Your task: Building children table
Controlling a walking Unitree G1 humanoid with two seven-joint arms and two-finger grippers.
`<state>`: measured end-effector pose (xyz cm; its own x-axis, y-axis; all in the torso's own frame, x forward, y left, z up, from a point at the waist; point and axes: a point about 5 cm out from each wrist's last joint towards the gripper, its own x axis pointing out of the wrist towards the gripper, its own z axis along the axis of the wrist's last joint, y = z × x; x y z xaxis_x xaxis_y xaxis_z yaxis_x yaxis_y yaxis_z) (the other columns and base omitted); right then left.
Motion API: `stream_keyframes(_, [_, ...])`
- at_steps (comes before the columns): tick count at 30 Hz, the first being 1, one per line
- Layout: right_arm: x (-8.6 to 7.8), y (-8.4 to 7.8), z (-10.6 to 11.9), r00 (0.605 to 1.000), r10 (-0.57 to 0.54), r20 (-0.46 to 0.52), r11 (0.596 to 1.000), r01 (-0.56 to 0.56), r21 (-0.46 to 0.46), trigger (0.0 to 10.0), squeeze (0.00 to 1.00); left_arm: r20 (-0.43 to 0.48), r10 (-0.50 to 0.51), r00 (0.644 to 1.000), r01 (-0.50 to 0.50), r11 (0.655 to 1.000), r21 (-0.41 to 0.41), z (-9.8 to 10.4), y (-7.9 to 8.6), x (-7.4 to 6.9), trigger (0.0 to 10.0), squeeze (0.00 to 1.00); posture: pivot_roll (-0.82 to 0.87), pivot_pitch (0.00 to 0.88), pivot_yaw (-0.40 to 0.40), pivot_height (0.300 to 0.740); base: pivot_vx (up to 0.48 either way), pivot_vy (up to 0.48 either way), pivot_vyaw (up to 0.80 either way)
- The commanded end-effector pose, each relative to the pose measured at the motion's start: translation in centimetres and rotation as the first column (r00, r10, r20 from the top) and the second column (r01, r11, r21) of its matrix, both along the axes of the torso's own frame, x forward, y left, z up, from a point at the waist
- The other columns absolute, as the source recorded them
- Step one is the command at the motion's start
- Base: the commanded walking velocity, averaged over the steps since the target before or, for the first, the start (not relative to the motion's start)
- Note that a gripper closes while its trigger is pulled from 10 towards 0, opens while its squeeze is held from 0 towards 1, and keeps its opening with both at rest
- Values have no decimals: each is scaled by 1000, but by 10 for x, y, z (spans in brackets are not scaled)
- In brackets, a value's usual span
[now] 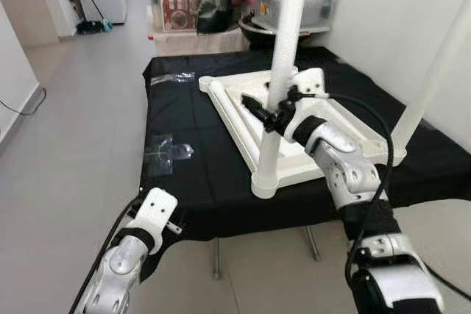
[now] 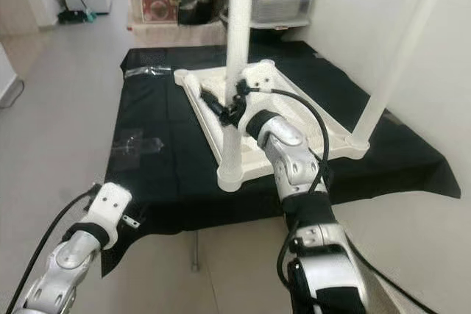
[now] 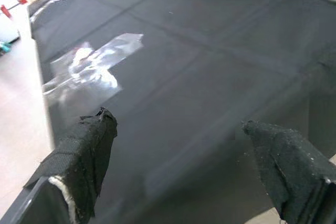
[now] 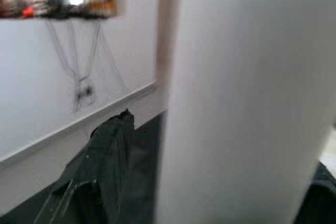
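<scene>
Left eye view: the right end effector (image 1: pixel 274 117) clamps the white leg (image 1: pixel 280 79), a smooth tube standing in the near corner socket of the upturned white tabletop (image 1: pixel 235 101) on the black-draped counter (image 1: pixel 191 174). Best to keep it plumb and press straight down.

Left wrist view: the left end effector (image 3: pixel 178 169) is open and empty above matte cloth, near some crinkled clear tape (image 3: pixel 92 66).
</scene>
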<state>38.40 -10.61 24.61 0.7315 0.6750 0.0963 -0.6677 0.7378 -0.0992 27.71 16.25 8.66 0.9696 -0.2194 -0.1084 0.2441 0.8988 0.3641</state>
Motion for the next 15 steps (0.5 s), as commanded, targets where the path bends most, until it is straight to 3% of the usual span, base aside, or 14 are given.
stream_keyframes(1, [2, 9, -3, 999, 30, -17, 999, -30, -16, 10000, 0, -13, -1, 1000, 1, 1000, 4, -2, 0, 0, 10000, 0, 131, 0, -58, 740, 0, 0, 0])
stream_keyframes(3, [6, 18, -3, 998, 55, -33, 998, -56, -19, 10000, 0, -13, 5, 1000, -5, 1000, 3, -2, 0, -1, 10000, 0, 142, 0, -66, 740, 0, 0, 0])
stream_keyframes(4, [7, 27, -4, 995, 91, -42, 995, -92, -24, 2941, 0, -13, 11, 1000, -11, 1000, 3, -2, 2, -3, 10000, 0, 146, 0, -68, 740, 0, 0, 0])
stream_keyframes(6, [6, 32, -3, 990, 130, -44, 991, -132, -24, 2941, 0, -14, 15, 1000, -15, 1000, 3, -2, 4, -5, 10000, 0, 149, 0, -69, 740, 0, 0, 0])
stream_keyframes(7, [5, 36, -5, 983, 177, -55, 983, -179, -42, 0, 0, -18, 18, 1000, -18, 1000, 7, -3, 5, -7, 10000, 0, 155, 0, -72, 740, 0, 0, 0])
stream_keyframes(9, [2, 36, -11, 973, 216, -81, 973, -222, -70, 0, 0, -21, 21, 1000, -20, 1000, 9, -4, 6, -9, 10000, 0, 157, 0, -73, 740, 0, 0, 0])
stream_keyframes(12, [5, 31, -22, 981, 153, -120, 982, -164, -90, 0, 0, -21, 18, 1000, -18, 1000, 8, -4, 4, -9, 10000, 0, 155, 0, -73, 740, 0, 0, 0])
stream_keyframes(14, [17, 18, -32, 981, -104, -163, 992, 90, -91, 0, 0, -17, 14, 1000, -14, 1000, 2, -2, 2, -9, 10000, 0, 153, 0, -71, 740, 0, 0, 0])
stream_keyframes(15, [24, 3, -39, 930, -309, -199, 951, 301, -73, 0, 0, -17, 13, 1000, -13, 1000, 0, -2, 2, -9, 10000, 0, 150, 0, -74, 740, 0, 0, 0])
